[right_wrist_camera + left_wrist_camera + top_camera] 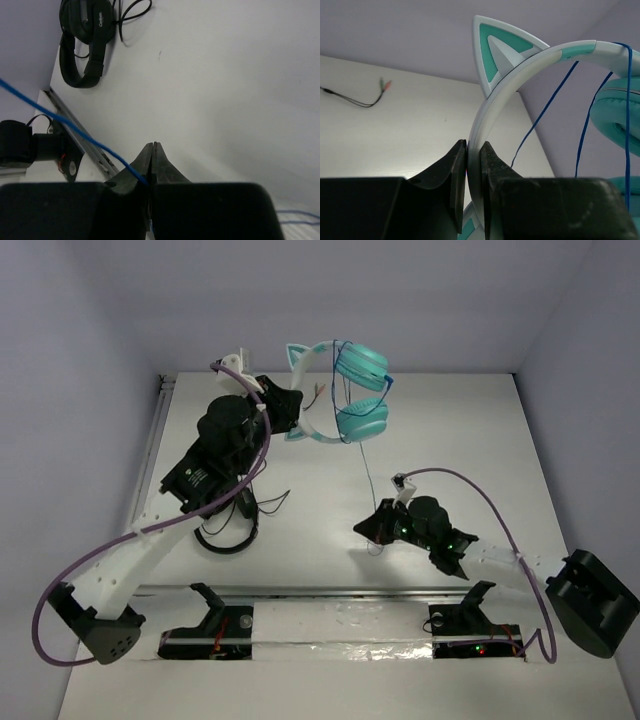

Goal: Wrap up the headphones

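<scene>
Observed left gripper (474, 150) clamped on pale headband (520, 65) of headphones (345, 390), held near rear wall (420, 300), teal cups (362, 418) to the right. Noted thin blue cord (368, 468) looped over cups and running forward. Found right gripper (153, 147) pinched shut on that cord, above tabletop (470, 440).

The left arm stretches forward and up, the left gripper (472, 146) clamped on the headphones (530, 65). The right arm reaches low and inward, the right gripper (153, 146) pinched tight on their cord (65, 122).
</scene>
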Tool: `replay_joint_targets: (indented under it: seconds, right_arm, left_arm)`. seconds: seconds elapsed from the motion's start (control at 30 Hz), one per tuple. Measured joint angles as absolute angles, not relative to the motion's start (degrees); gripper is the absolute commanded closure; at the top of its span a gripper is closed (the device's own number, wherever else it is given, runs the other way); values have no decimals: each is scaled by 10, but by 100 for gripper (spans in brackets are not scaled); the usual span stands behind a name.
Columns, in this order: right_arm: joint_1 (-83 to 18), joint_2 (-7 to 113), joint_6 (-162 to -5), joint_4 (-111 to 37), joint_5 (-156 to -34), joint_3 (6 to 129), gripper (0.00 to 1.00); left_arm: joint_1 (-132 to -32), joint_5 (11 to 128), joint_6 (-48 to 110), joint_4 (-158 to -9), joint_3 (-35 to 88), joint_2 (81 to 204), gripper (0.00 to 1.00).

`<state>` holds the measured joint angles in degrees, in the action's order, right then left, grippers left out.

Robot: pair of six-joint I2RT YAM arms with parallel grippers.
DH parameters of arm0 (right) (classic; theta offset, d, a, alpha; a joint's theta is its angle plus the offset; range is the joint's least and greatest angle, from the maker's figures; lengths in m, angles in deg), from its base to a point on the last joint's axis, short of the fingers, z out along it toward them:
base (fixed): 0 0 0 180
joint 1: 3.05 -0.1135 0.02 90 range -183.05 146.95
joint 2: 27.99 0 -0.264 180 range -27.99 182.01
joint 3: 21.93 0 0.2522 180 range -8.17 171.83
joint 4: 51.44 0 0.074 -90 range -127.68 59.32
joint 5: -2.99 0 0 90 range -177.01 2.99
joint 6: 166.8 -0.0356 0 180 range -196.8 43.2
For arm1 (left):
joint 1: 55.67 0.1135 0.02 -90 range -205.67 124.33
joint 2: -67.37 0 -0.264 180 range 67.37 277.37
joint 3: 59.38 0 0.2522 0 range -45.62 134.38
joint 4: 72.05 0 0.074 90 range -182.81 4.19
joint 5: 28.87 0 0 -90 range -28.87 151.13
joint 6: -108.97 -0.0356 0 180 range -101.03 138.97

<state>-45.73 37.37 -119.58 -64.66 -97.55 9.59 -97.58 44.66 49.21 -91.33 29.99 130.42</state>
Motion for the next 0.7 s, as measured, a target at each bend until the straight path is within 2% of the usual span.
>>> replay_joint_targets:
  seconds: [0.33, 0.7]
  right_arm:
    - [-486, 245, -1187, -463, -997, 119, 100]
    - [-695, 241, -1175, -197, -921, 310, 100]
  left_arm:
    - [-920, 384, 495, -911, 299, 1417, 100]
    - [-912, 269, 476, -884, 283, 1537, 100]
